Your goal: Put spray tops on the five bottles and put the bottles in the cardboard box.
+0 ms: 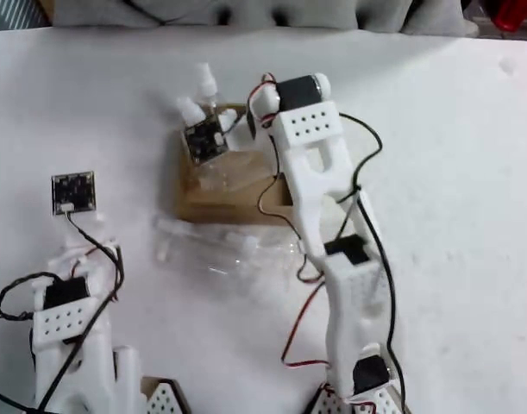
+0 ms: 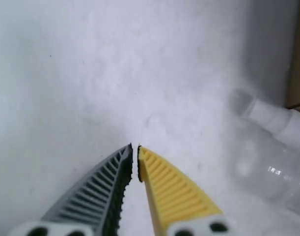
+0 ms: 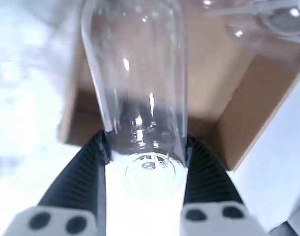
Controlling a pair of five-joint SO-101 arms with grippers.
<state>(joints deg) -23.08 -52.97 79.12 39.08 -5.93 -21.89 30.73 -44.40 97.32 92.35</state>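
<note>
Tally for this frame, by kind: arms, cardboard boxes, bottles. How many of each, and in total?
Arms: 2, with left gripper and right gripper
Cardboard box: 1
Bottles: at least 3 (held bottle, bottle in the box, bottle lying on the table); overlapping clear plastic may hide more
Total: at least 6
</note>
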